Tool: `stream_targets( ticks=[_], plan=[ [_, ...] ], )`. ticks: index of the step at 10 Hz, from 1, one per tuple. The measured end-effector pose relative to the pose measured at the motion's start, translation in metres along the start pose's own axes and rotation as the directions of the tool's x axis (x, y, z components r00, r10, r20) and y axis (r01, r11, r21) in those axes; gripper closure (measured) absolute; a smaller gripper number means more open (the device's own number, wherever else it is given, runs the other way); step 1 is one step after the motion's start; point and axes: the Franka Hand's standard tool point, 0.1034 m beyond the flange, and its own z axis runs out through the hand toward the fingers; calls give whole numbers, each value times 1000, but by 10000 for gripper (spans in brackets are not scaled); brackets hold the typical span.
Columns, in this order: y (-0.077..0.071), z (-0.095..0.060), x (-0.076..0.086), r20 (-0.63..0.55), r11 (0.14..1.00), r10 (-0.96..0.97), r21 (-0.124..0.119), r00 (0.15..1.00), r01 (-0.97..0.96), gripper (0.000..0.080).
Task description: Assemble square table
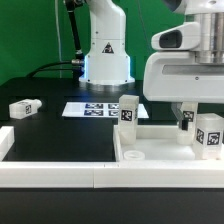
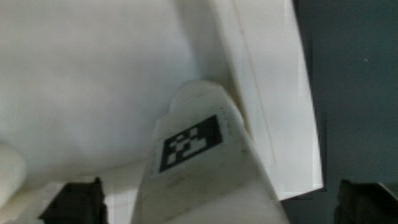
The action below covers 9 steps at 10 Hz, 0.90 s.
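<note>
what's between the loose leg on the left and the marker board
Nothing: in the exterior view, bare black table separates the loose leg from the marker board.

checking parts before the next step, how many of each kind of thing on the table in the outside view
square table top: 1
tagged leg blocks: 4 — loose on the mat, on the top's corner, under the jaws, by the right edge
marker board: 1
border rails: 1 set
total: 7

Two legs (image 1: 127, 112) (image 1: 210, 133) upright in the tabletop (image 1: 150, 150); a third (image 1: 24, 107) well apart, exterior view's left.
</note>
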Motion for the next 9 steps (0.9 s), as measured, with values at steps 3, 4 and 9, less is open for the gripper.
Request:
stream_targets(
  ticks=[3, 4, 9],
  plan=[
    [1, 0, 1, -10, 983, -183, -3, 983, 183, 150],
    [1, 0, 1, -10, 986, -168, -2, 986, 167, 150],
    [1, 0, 1, -10, 1000, 14, 2, 1000, -14, 511]
  ],
)
